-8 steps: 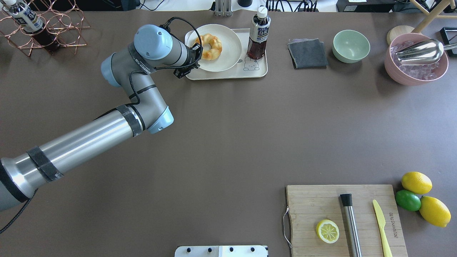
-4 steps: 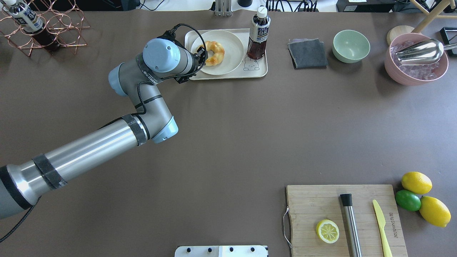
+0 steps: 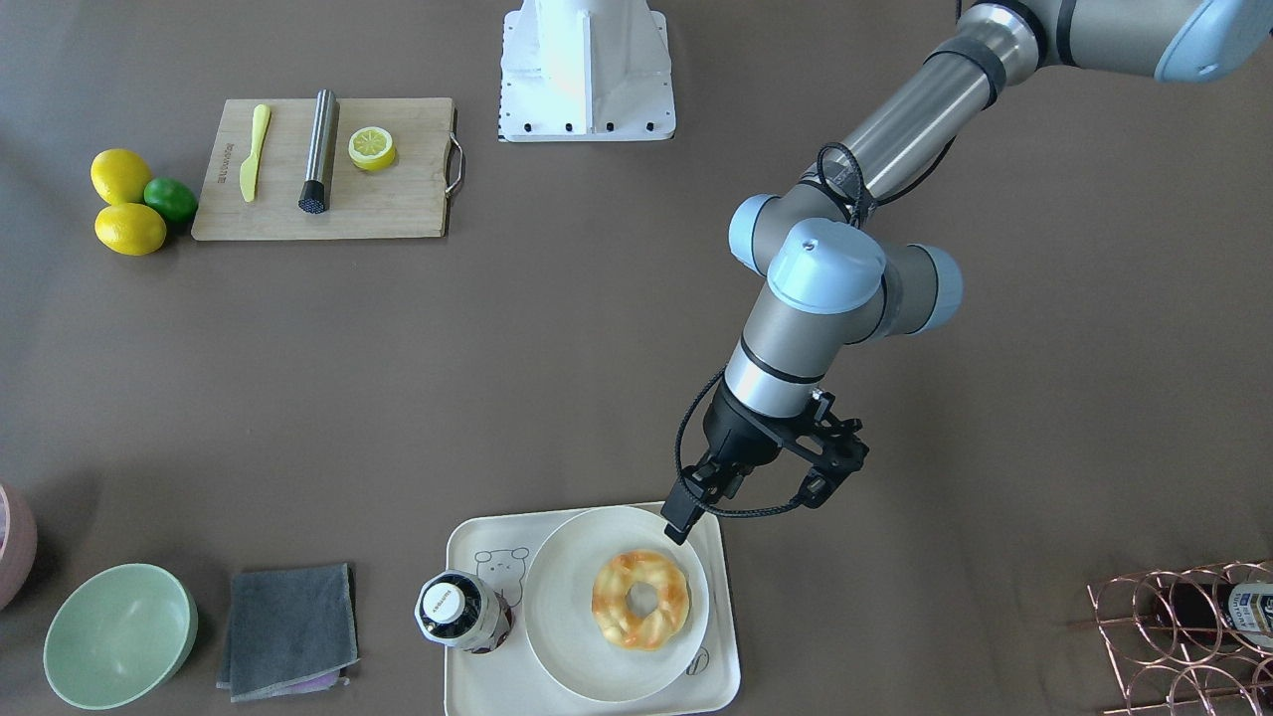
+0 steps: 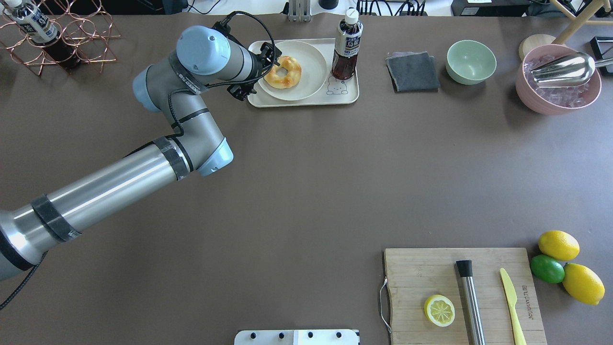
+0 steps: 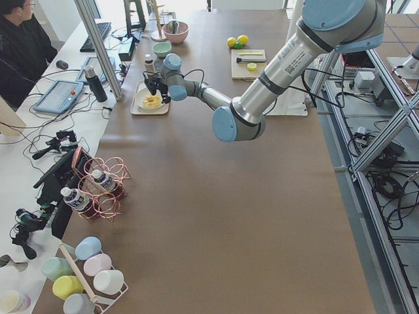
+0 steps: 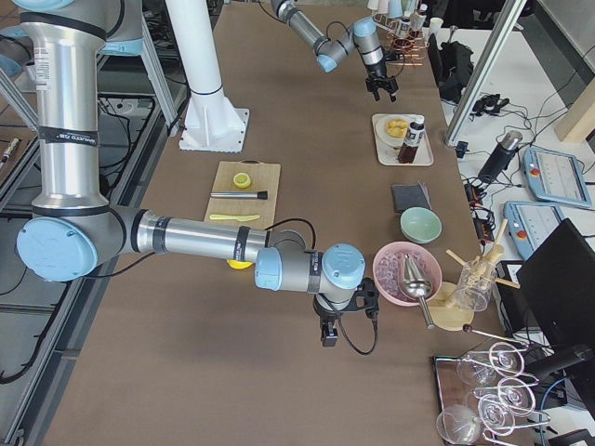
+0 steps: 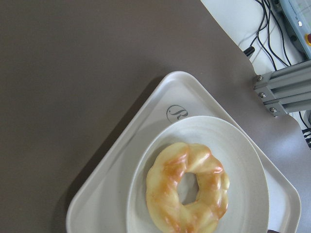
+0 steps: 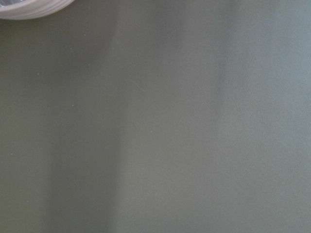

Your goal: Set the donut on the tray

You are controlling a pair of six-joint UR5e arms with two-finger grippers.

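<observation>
Since the last check my left tool (image 3: 684,519) has drawn back from the donut (image 3: 641,599) to the tray's left edge, fingers parted and holding nothing. The donut lies free on the round plate (image 3: 577,636), which sits on the tray (image 3: 477,676) at the far side of the surface (image 3: 398,378). I judge the placement complete. My right tool (image 6: 325,339) is open and holding nothing.

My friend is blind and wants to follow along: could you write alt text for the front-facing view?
A donut lies on a white plate on a tray, with a bottle beside it. The left arm's fingers hang by the plate's rim. A cutting board and a green bowl sit farther off.
</observation>
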